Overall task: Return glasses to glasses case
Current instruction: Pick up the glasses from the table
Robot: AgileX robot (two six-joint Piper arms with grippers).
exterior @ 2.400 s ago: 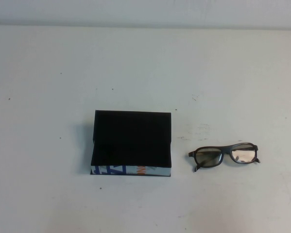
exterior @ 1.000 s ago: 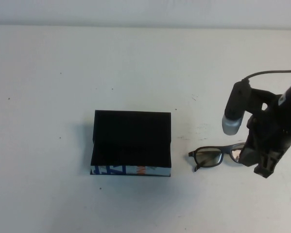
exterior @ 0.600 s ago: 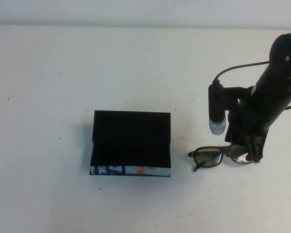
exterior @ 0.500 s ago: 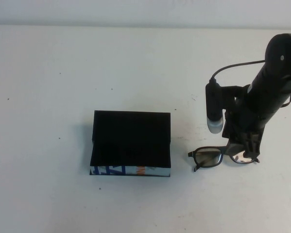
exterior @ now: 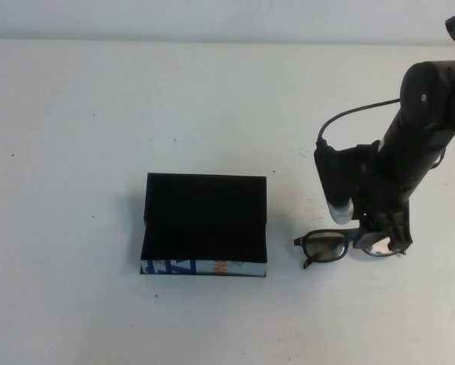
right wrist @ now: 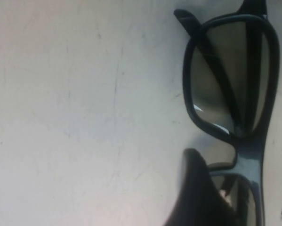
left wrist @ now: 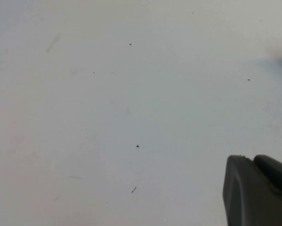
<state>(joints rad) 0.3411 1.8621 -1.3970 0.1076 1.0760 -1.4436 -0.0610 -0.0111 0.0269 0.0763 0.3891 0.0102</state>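
The right gripper (exterior: 384, 234) hovered spread, unclenched, over the glasses (exterior: 347, 244) on the worktop (exterior: 75, 114), beside the glasses case (exterior: 205, 224). Left gripper (left wrist: 258, 190): cannot tell.

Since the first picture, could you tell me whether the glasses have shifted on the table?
No. The glasses lie in the same spot right of the glasses case, though the right gripper now sits over their right lens.

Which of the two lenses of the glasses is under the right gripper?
The lens farther from the glasses case: the right gripper, open, stands over that end of the glasses. The lens nearer the case lies uncovered. The left gripper is elsewhere.
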